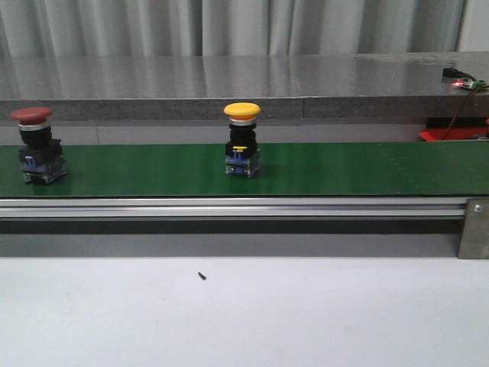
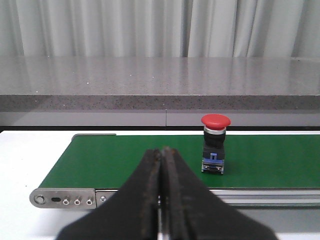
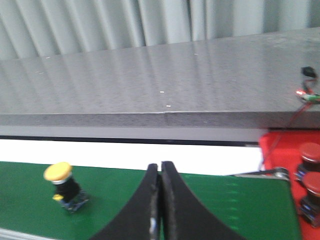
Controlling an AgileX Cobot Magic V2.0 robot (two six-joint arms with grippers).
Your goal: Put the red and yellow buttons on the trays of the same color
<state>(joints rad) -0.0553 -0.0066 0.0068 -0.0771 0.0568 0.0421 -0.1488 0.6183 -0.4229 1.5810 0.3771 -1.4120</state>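
- Conveyor belt (image 1: 344, 168): green, running left to right across the front view, edged by an aluminium rail (image 1: 229, 206) on the near side.
- Red button (image 1: 37, 145): mushroom-head push button on a black and blue body, upright on the belt at its far left.
- Yellow button (image 1: 242, 139): same build, upright on the belt near the middle, well apart from the red one.
- Red tray (image 3: 282, 165): beyond the belt's right end; two red-capped buttons (image 3: 310, 170) stand on it, though blurred in the right wrist view.
- Table (image 1: 244, 313): pale, plain surface in front of the rail, with one small dark speck (image 1: 202, 276).
- Grey speckled ledge (image 1: 229, 84) behind the belt; pleated grey curtain (image 1: 229, 27) behind that.
- Left pincer (image 2: 162, 200): fingers pressed together, holding nothing.
- Right pincer (image 3: 160, 200): fingers likewise together, empty.
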